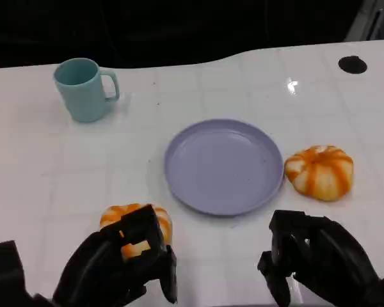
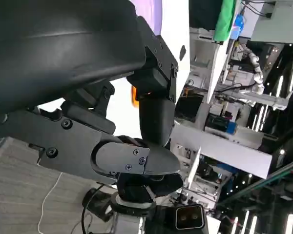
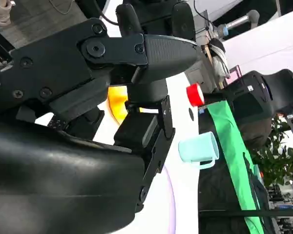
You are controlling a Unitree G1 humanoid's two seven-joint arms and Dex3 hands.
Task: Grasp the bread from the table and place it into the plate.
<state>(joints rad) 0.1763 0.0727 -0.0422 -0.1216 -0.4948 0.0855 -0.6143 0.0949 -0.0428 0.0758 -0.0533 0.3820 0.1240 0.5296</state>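
Note:
Two orange-and-white striped bread rolls lie on the white table. One bread point(image 1: 320, 171) sits just right of the round purple plate point(image 1: 205, 185), which holds nothing. The other bread point(image 1: 118, 216) lies near the front left, and my left hand point(image 1: 121, 262) covers its near side with fingers over it; orange shows through the finger gaps point(image 2: 135, 95). They do not grip it. My right hand point(image 1: 313, 256) hovers at the front right, below the plate and apart from the right bread, fingers curled in on nothing.
A teal mug point(image 1: 83, 88) stands at the back left, also seen as the mug point(image 3: 198, 148) from the right wrist. A small dark hole point(image 1: 352, 64) marks the back right corner. The table's far edge curves along the top.

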